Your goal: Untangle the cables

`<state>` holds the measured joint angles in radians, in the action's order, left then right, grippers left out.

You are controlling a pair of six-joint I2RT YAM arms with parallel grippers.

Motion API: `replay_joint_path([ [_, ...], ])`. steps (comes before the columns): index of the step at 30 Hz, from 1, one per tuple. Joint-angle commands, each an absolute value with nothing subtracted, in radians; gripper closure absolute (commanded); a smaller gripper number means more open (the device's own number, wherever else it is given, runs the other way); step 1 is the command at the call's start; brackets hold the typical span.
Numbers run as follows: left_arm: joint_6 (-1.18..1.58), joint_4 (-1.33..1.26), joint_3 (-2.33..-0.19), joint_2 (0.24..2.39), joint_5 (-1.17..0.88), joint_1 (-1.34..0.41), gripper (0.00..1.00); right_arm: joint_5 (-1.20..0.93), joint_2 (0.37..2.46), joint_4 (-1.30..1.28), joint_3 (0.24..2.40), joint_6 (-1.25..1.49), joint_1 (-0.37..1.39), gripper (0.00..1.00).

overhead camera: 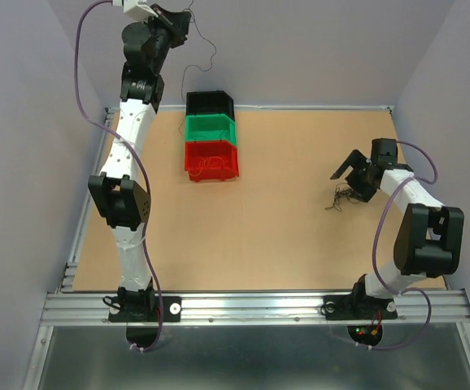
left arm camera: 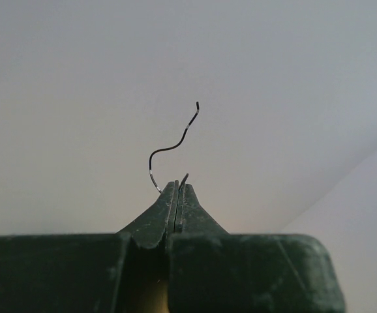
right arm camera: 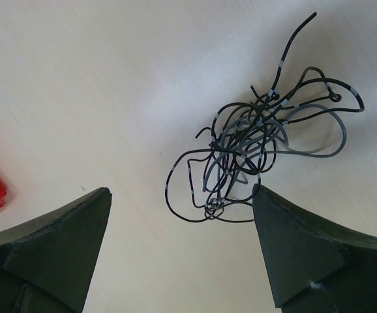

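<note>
Tan tabletop (overhead camera: 284, 244), lilac walls. Partway, I'd judge: my left gripper (left arm camera: 177, 186), raised high, is clamped on one black wire (left arm camera: 182, 140) poking past its tips. One black-grey clump (right arm camera: 247, 140) lies tangled on the table just ahead of my right gripper (right arm camera: 182, 192), fingers spread wide. Three bins below the left gripper: black bin (overhead camera: 209, 103), green bin (overhead camera: 211, 128), red bin (overhead camera: 211, 159).

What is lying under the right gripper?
A clump of thin black and grey cables, on the table below the open right gripper. One finger may cover the clump's edge.
</note>
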<state>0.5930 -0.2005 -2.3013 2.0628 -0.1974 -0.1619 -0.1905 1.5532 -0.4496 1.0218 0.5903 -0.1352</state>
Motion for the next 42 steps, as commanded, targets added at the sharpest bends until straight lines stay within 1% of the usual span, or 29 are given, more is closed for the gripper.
replay_joint_path([
  [1, 0.603, -0.368, -2.39, 2.039, -0.143, -0.164, 1.0, -0.219, 1.56, -0.402, 1.066, 0.572, -0.124, 0.06],
  [8, 0.626, -0.492, -2.402, 2.068, -0.101, -0.164, 1.0, -0.244, 1.585, -0.382, 1.065, 0.571, -0.118, 0.07],
  [12, 0.641, -0.541, -2.434, 2.117, -0.091, -0.164, 1.0, -0.256, 1.591, -0.377, 1.068, 0.571, -0.117, 0.07],
  [19, 0.667, -0.696, -2.407, 2.22, -0.038, -0.166, 1.0, -0.31, 1.606, -0.362, 1.08, 0.583, -0.112, 0.08],
  [21, 0.647, -0.732, -2.407, 2.246, -0.008, -0.17, 1.0, -0.313, 1.606, -0.362, 1.086, 0.581, -0.11, 0.08],
  [22, 0.635, -0.741, -2.407, 2.252, 0.065, -0.173, 1.0, -0.316, 1.605, -0.362, 1.088, 0.58, -0.109, 0.08],
  [26, 0.543, -0.843, -2.39, 2.281, 0.194, -0.195, 1.0, -0.321, 1.592, -0.36, 1.071, 0.58, -0.109, 0.09],
  [28, 0.522, -0.854, -2.416, 2.313, 0.231, -0.196, 1.0, -0.322, 1.585, -0.357, 1.054, 0.58, -0.109, 0.09],
  [30, 0.508, -0.853, -2.445, 2.336, 0.241, -0.196, 1.0, -0.322, 1.574, -0.356, 1.042, 0.578, -0.109, 0.09],
  [34, 0.502, -0.856, -2.427, 2.335, 0.241, -0.196, 1.0, -0.322, 1.568, -0.353, 1.031, 0.577, -0.109, 0.09],
  [42, 0.46, -0.816, -2.241, 2.284, 0.169, -0.202, 1.0, -0.339, 1.569, -0.344, 1.028, 0.583, -0.109, 0.09],
])
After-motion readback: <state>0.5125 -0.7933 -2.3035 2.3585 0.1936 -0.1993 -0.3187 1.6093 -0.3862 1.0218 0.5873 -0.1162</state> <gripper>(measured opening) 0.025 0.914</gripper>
